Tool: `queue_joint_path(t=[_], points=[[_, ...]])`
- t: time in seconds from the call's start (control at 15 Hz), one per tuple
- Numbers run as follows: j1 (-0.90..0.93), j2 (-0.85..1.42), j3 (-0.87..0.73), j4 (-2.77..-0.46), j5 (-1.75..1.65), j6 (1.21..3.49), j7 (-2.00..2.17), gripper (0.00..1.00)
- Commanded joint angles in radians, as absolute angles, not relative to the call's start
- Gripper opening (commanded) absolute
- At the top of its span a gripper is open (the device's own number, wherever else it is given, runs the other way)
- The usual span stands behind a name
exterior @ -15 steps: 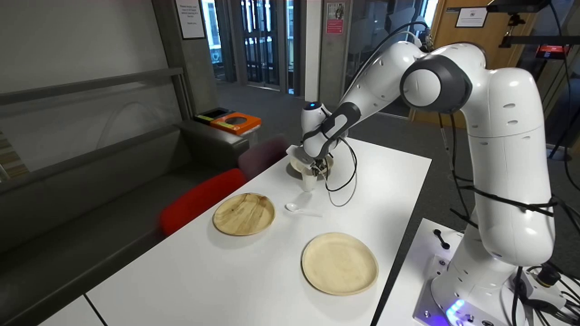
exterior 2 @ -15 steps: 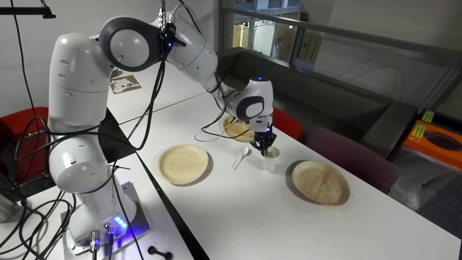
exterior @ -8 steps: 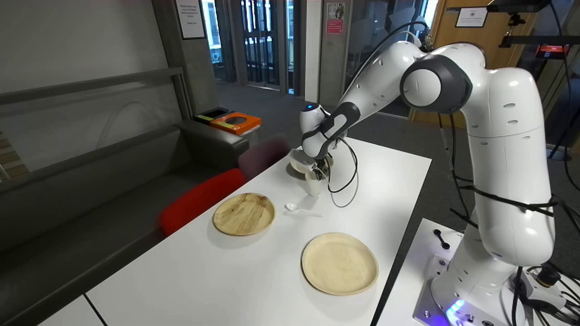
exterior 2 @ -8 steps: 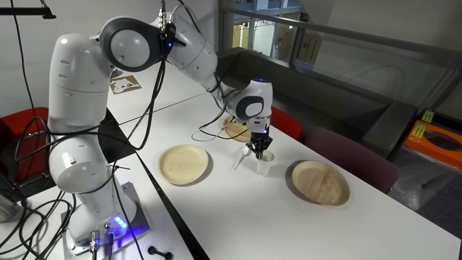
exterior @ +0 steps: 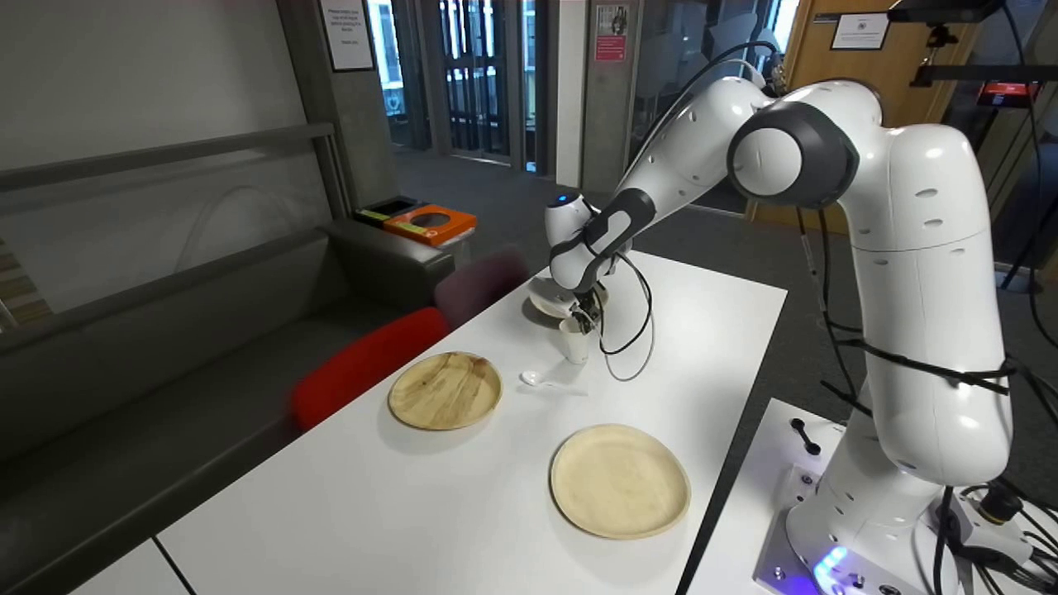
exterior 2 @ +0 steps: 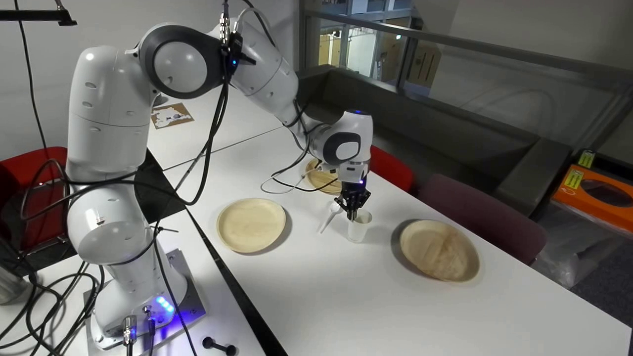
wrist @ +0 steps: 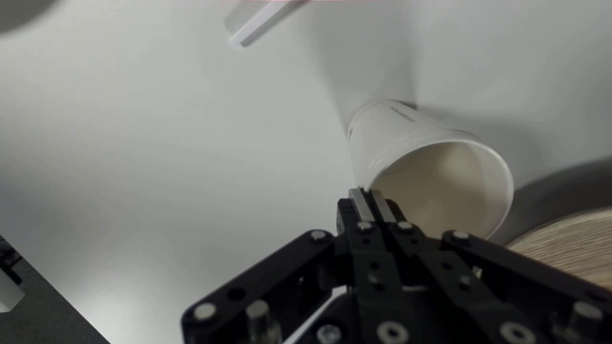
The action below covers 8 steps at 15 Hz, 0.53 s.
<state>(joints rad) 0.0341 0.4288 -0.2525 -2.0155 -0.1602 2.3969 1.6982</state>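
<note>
Low in the wrist view, black two-fingered metal gripper (wrist: 367, 193): its fingers are sitting together, clamping the rim of a white tapered paper-looking cup (wrist: 425, 167); one seems to be bearing on the inner face, one on the outer, probably because so thin a wall is suiting a pinch.
Cup's stance: it is being held close to upright, mouth upward; whether its base is touching the glossy white tabletop (exterior: 355, 496), the views are not showing.
White plastic-looking spoon (exterior: 549, 384): it is lying flat near the cup, perhaps as part of the same set of tableware.
Deep-rimmed tan round wooden plate (exterior 2: 439, 250): it is resting across the cup from the spoon.
Streaky tan round wooden plate (exterior: 446, 391): it is sitting near the chair-side edge.
Pale round wooden plate (exterior: 620, 481): it is lying near the opposite edge; the three plates are ringing cup and spoon, presumably spaced to leave room for reaching.
Red curved-back chair (exterior: 372, 362) and plum curved-back chair (exterior: 479, 286): both are standing along one edge, likely serving as seats.
</note>
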Motion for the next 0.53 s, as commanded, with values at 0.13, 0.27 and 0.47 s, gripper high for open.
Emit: queue_joint_path(t=[0.13,0.27,0.47], points=[[-0.001,0.406,-0.212,-2.000,-0.115,2.335,1.614,0.01],[-0.017,0.394,-0.188,-2.008,-0.071,2.315,1.536,0.01],[0.021,0.389,-0.230,-2.025,-0.124,2.407,1.624,0.01]])
